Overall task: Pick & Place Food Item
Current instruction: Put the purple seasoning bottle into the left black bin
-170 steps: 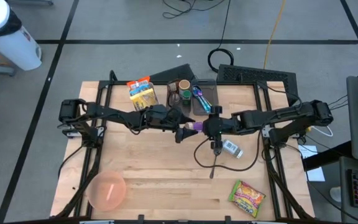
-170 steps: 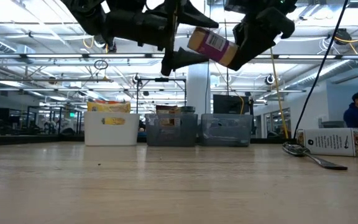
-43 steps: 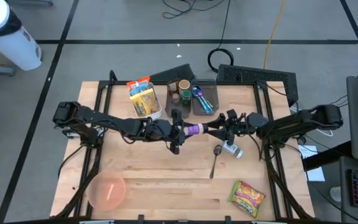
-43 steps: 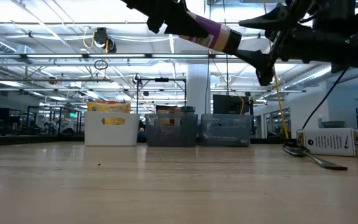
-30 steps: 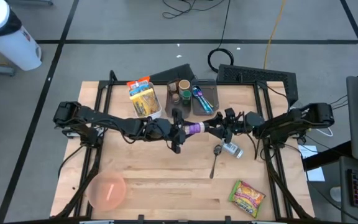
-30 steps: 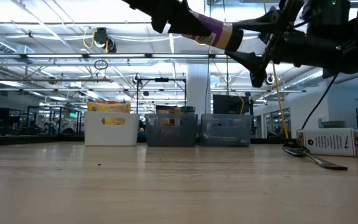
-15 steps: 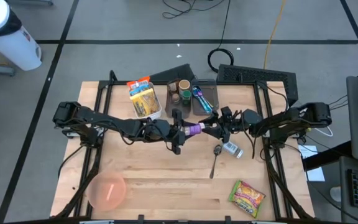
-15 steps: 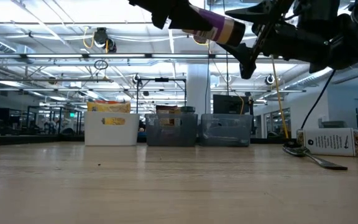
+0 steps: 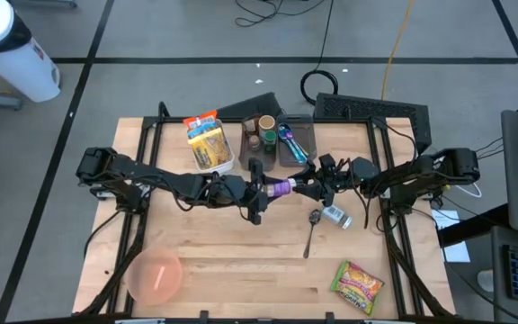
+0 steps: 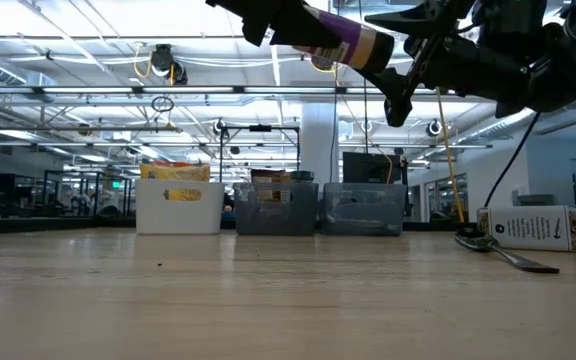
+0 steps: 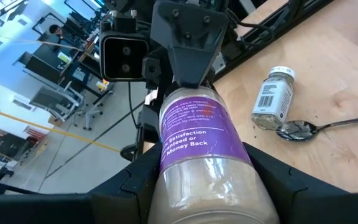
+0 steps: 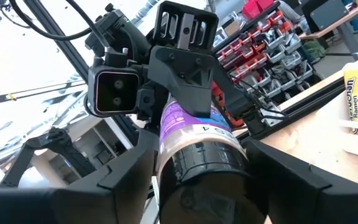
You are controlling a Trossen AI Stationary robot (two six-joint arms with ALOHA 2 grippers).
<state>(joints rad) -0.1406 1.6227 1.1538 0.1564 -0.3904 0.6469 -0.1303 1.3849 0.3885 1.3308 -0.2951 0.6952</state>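
your left gripper (image 9: 261, 190) is clamped on the jar (image 9: 281, 187), its fingers (image 11: 132, 186) pressed to either side of the clear lower body. your right gripper (image 9: 311, 186) meets it from the opposite end, its fingers (image 12: 126, 171) flanking the dark cap end; you cannot tell from these views whether they touch the jar or stand just off it. the jar hangs in the air above the middle of the table (image 9: 232, 261), lying nearly level between the two grippers, up near the top of the low view.

the jar is clear with pale powder or grain inside, a purple label with white lettering round its middle, and a dark cap toward the right gripper.

on the table beneath and beside the right gripper lies a small bottle (image 9: 336, 215) on its side, with a spoon (image 9: 311, 229) just next to it. a yellow-green packet (image 9: 357, 285) sits near the front right corner, a pink bowl (image 9: 155, 275) at the front left. at the far edge stand a white bin (image 9: 210, 144) with yellow packs and two grey bins (image 9: 297, 144).
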